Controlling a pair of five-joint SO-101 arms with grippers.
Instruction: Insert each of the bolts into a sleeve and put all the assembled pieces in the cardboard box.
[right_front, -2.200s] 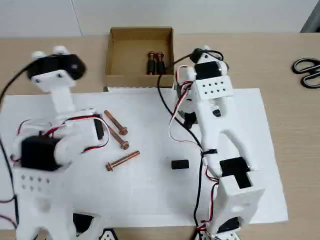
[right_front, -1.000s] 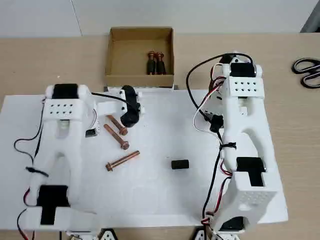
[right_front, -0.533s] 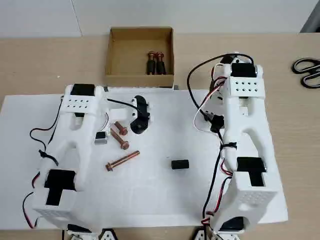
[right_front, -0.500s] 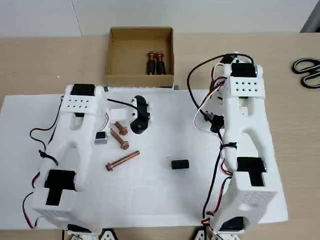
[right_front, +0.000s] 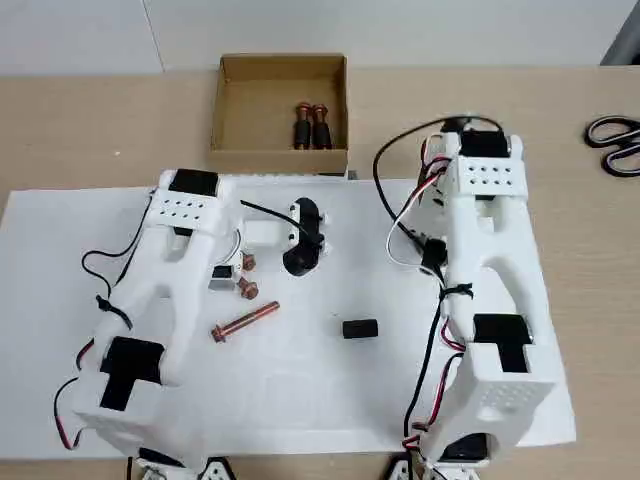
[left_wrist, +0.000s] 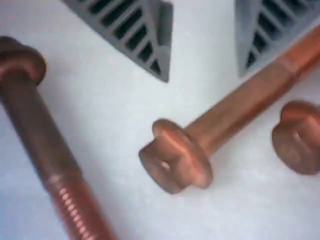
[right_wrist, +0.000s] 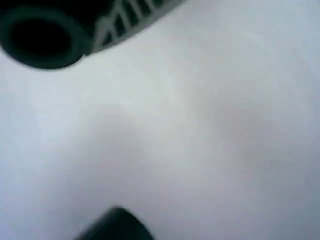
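Nearest me on the white sheet (right_front: 300, 400): one loose bolt (right_front: 245, 321), with a black sleeve (right_front: 360, 328) well apart from it. My left jaws are apart, low over two more bolts (right_front: 246, 276). Right jaws: cannot tell. Farthest, the cardboard box (right_front: 240, 110) holds two assembled pieces (right_front: 311, 125).

No print, number or sign can be read; the brown cardboard box (right_front: 228, 112), the copper-coloured metal bolts (right_front: 245, 321) and the white paper sheet (right_front: 300, 400) bear none.
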